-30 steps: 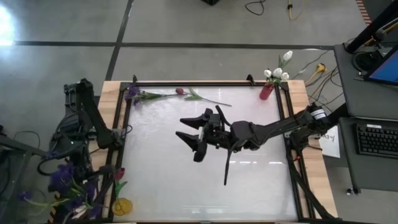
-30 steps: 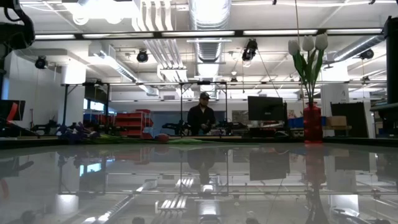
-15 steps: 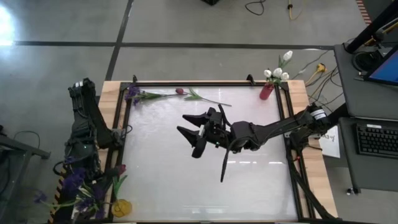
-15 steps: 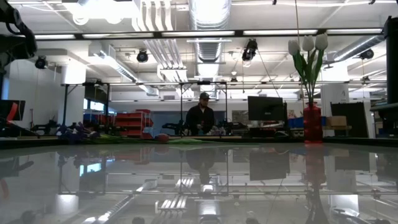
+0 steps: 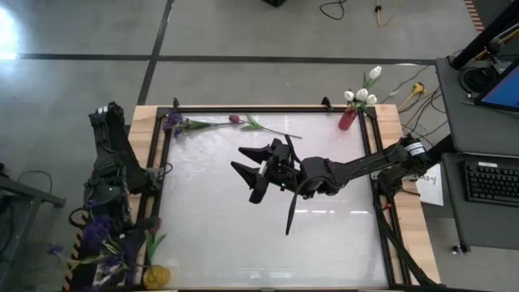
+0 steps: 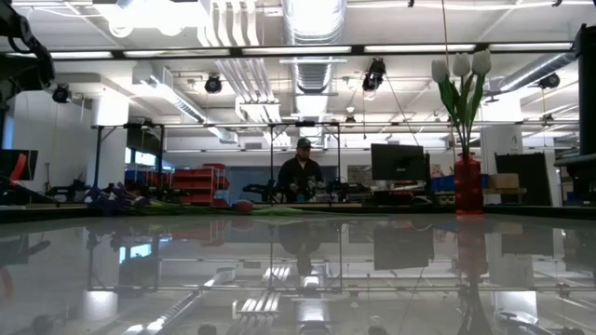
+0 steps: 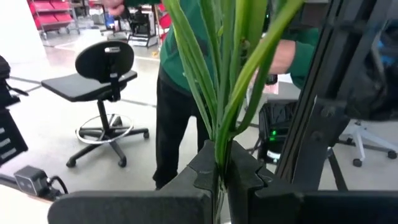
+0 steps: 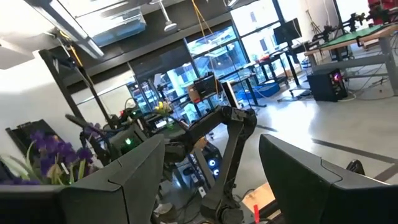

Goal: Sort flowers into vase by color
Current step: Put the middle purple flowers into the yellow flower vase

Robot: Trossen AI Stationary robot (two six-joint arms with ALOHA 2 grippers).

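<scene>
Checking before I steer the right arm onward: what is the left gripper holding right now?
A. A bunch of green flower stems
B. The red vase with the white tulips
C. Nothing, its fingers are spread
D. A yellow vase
A: in the left wrist view the left gripper is shut on the green flower stems, which rise straight up from between its fingers.
</scene>
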